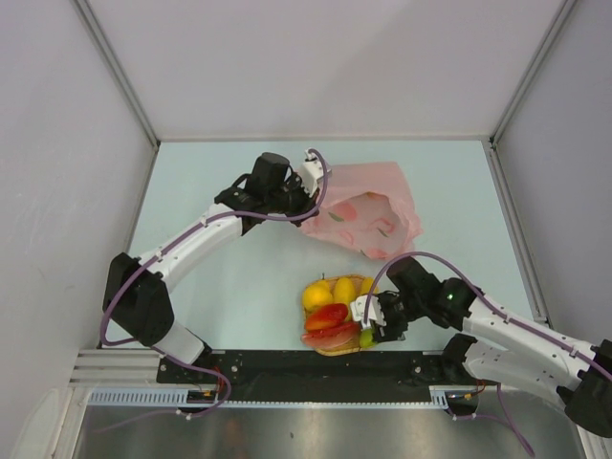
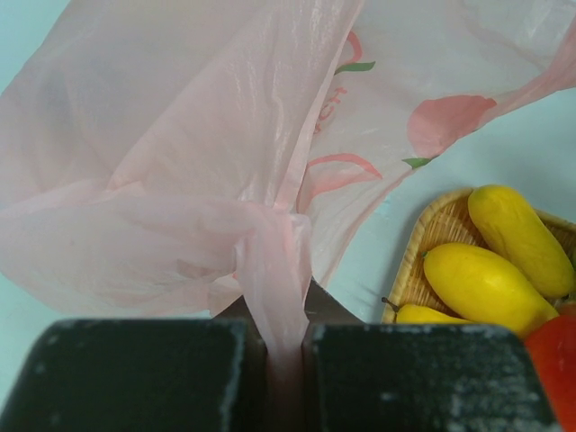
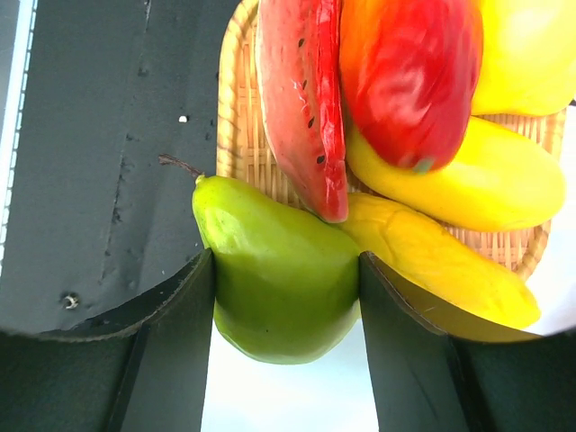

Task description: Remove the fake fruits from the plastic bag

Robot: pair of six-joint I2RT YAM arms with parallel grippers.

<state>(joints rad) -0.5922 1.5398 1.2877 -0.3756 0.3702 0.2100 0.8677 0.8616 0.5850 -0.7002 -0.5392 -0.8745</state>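
Observation:
The pink plastic bag [image 1: 368,212] is held up at the back of the table, and my left gripper [image 1: 308,177] is shut on its gathered edge [image 2: 274,270]; the pinch shows in the left wrist view, where the left gripper [image 2: 286,360] holds the twisted film. Fake fruits are piled on a woven tray [image 1: 337,352]: a yellow lemon [image 1: 316,295], a red-orange fruit [image 3: 409,72], a watermelon slice [image 3: 301,99] and two mangoes [image 3: 432,256]. My right gripper [image 3: 286,306] is shut on the green pear [image 3: 279,279] at the tray's near rim, both fingers touching it.
The tray [image 2: 423,243] sits close to the black strip [image 1: 287,368] along the table's near edge. Grey walls with metal posts enclose the table on three sides. The bag's mouth gapes open, and I see nothing bulging inside it.

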